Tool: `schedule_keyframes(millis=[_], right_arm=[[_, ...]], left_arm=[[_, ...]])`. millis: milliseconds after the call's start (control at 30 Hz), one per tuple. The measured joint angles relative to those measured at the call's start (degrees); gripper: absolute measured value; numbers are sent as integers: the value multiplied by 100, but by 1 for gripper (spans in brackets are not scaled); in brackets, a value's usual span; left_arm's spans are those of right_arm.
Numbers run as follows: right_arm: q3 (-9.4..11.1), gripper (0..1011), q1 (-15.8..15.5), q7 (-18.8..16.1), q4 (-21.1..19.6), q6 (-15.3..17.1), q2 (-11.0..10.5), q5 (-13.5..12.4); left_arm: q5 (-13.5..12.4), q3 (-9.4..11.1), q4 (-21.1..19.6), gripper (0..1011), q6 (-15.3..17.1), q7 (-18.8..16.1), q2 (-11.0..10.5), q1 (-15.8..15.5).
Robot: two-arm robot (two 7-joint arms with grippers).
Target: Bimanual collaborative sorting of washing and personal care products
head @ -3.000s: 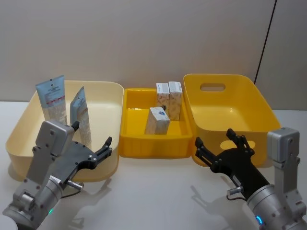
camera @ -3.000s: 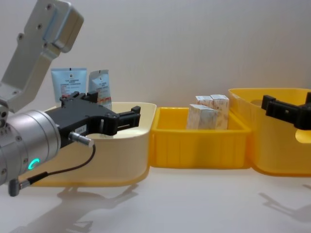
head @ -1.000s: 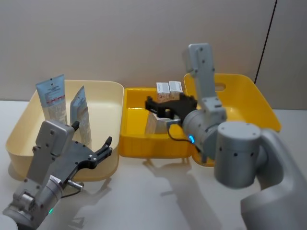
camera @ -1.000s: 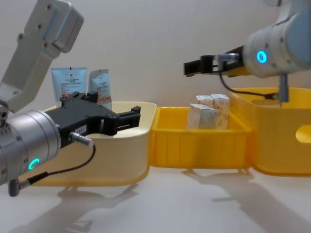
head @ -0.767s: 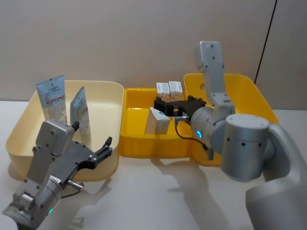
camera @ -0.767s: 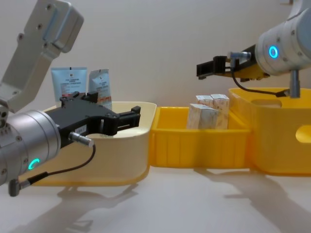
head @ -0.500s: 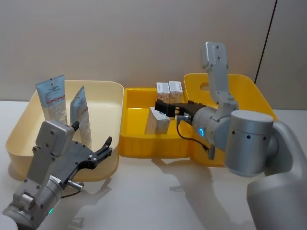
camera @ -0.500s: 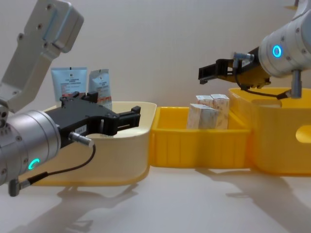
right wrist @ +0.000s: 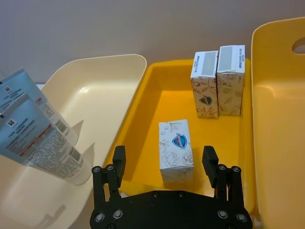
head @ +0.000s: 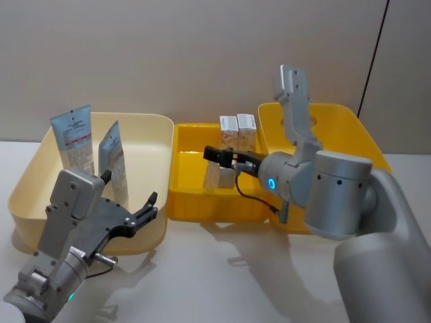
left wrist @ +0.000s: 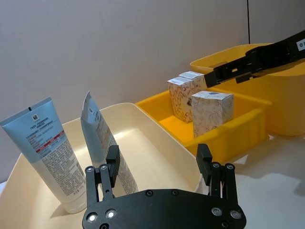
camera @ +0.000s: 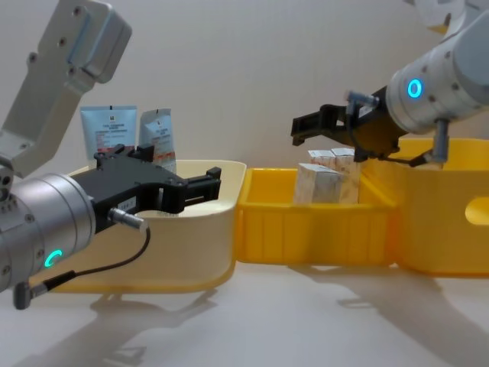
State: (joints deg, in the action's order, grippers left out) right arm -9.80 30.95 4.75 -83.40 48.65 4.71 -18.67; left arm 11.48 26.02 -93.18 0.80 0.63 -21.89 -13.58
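Note:
Two pale-blue tubes (head: 73,138) (head: 114,160) stand upright in the cream tub (head: 149,128) on the left. Three cream cartons are in the middle yellow tray (head: 215,205): two upright at the back (head: 237,132) and one nearer the front (head: 214,177). My right gripper (head: 214,155) reaches in from the right and hovers open above the front carton (right wrist: 175,150), which lies below the gap between its fingers without touching them. My left gripper (head: 129,190) is open at the cream tub's near wall, in front of the tubes (left wrist: 45,152), holding nothing.
A large yellow tub (head: 337,134) with a handle cut-out stands to the right of the tray, under my right arm. The three containers sit side by side against the wall. Bare white table (head: 222,269) lies in front of them.
My right arm swung from the table's front right to above the yellow tray, then pushed its gripper leftward over the front carton. The left arm has not moved.

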Motion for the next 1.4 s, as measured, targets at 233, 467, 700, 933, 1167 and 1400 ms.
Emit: schedule_keyframes(millis=[233, 467, 700, 933, 1167, 1400], right_arm=[[-87, 1001, 154, 1, 248, -30, 49, 89], [-307, 1002, 300, 15, 410, -93, 17, 312], [-582, 1001, 457, 39, 547, -138, -58, 572], [-780, 1001, 567, 60, 685, -152, -107, 775], [-809, 1001, 576, 133, 760, -150, -110, 882], [-713, 1001, 464, 210, 772, -136, -100, 917]], left_arm=[[0, 0, 0, 1002, 0, 0, 0, -1], [0, 0, 0, 1002, 0, 0, 0, 0], [0, 0, 0, 1002, 0, 0, 0, 0], [0, 0, 0, 1002, 0, 0, 0, 0], [0, 0, 0, 1002, 0, 0, 0, 0], [0, 0, 0, 1001, 0, 0, 0, -1]])
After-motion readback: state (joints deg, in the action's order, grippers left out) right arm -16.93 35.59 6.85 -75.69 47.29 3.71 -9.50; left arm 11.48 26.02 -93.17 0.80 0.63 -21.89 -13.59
